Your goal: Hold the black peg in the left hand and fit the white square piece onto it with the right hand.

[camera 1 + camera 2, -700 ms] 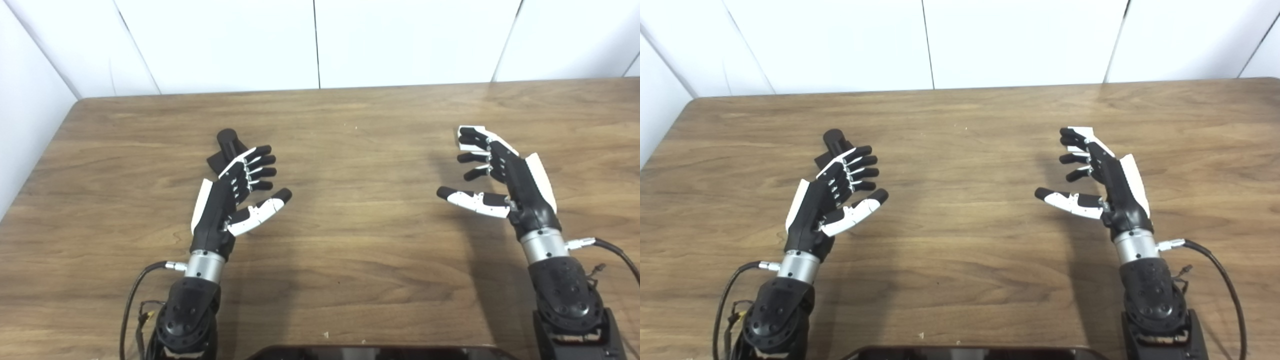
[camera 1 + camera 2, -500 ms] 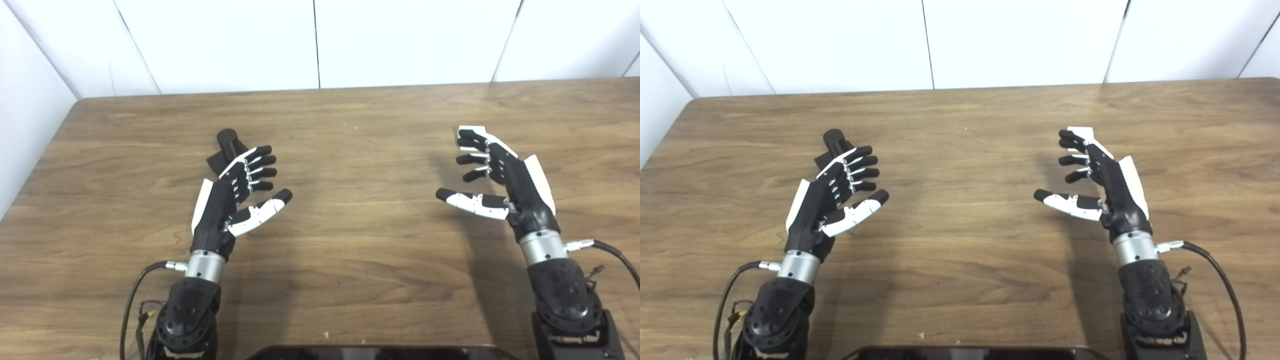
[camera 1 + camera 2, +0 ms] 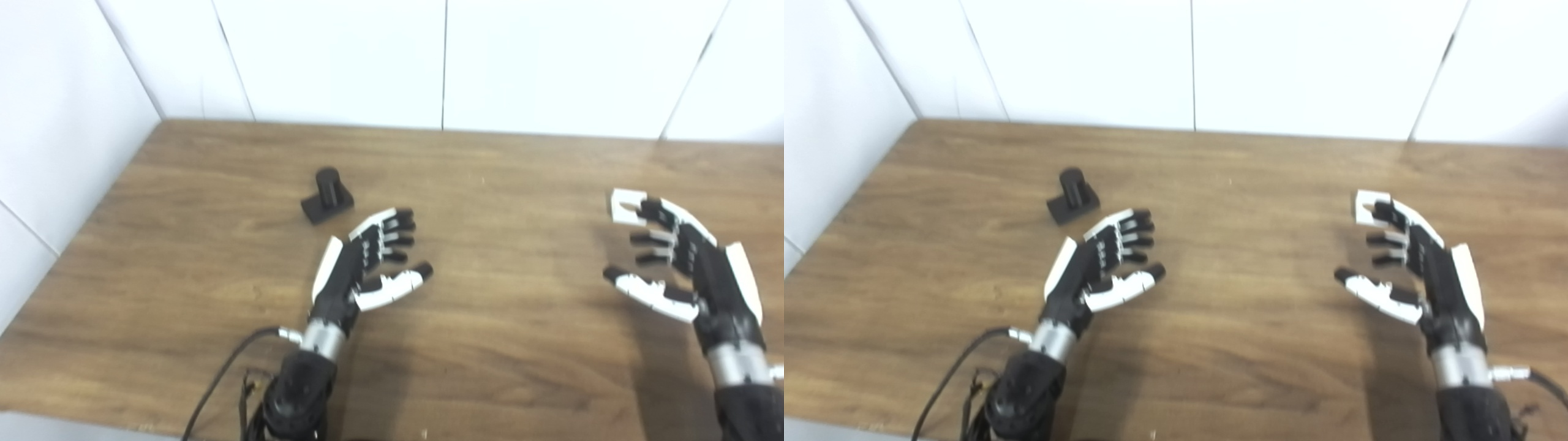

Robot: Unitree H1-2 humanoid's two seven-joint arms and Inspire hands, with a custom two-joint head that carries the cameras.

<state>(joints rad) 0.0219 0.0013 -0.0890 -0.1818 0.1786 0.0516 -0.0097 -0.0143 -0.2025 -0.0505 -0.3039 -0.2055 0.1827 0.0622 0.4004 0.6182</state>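
Peg, black plastic, square-based point(image 3: 326, 201): unheld beside our spread left hand point(image 3: 367, 269); white square piece point(image 3: 623, 206) (half-hidden) behind spread right hand point(image 3: 680, 263), awaiting grasps.

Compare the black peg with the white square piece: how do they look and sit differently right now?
The black peg is dark, a post rising from a base; the white square piece is pale and flat. The black peg sits fully exposed beyond the left hand, while the right hand partly covers the white square piece. Both rest on the table, and neither is held.
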